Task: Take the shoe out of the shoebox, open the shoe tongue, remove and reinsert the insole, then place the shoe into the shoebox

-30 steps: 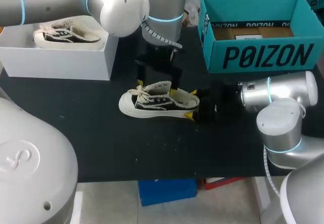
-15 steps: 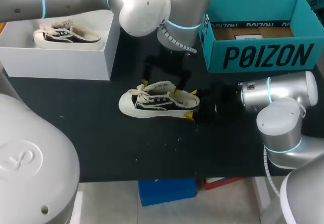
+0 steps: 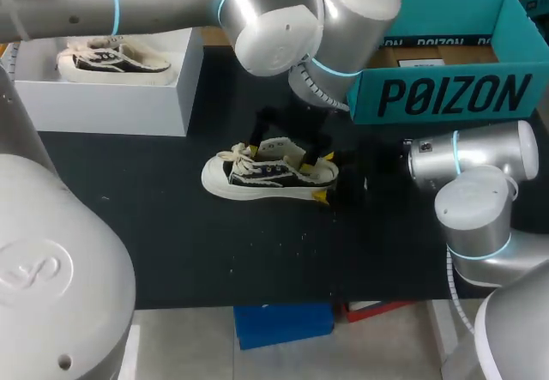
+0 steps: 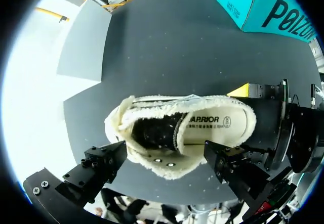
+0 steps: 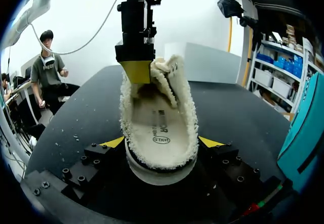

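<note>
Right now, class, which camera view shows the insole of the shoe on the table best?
Right wrist view: it looks into the shoe along the insole. The left wrist view shows its heel part; the head view shows only the shoe's side.

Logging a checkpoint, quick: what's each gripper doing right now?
Left gripper: open, over the shoe.
Right gripper: closed on the shoe's heel.

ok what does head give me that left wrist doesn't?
Head only: the second shoe in the white box, and the laces of the shoe on the table. Left wrist only: a look straight down into that shoe, with the insole lying inside. Both: the shoe on the black table and the teal box beyond it.
</note>
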`<action>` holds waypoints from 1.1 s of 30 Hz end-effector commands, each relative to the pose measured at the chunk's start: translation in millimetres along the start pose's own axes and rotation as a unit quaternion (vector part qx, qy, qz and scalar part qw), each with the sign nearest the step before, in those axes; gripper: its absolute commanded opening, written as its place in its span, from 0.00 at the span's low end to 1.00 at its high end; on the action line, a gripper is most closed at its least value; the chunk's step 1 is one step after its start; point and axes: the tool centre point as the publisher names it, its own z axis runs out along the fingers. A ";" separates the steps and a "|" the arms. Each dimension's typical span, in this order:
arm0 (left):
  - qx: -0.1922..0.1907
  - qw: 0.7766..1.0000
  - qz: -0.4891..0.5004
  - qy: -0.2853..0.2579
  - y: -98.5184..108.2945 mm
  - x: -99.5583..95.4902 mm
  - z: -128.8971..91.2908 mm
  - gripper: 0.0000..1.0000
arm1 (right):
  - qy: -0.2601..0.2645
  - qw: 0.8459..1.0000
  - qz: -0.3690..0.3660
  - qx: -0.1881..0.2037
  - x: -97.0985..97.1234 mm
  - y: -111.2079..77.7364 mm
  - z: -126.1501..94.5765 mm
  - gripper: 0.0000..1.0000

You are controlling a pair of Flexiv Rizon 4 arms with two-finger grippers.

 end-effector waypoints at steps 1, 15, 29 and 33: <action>-0.008 1.000 -0.002 -0.019 -5.0 4.8 6.7 1.00 | -0.001 1.000 0.001 0.000 0.5 -0.8 0.9 0.00; -0.035 0.998 0.009 -0.051 -13.1 0.5 22.0 0.92 | -0.001 1.000 0.001 0.000 0.5 -0.8 0.9 0.00; -0.049 0.996 0.018 -0.070 -16.4 1.2 27.3 0.00 | -0.001 1.000 0.001 0.000 0.5 -0.8 0.9 0.00; -0.045 0.996 0.019 -0.070 -15.7 0.5 25.4 0.00 | -0.001 1.000 0.001 0.000 0.5 -0.8 0.9 0.00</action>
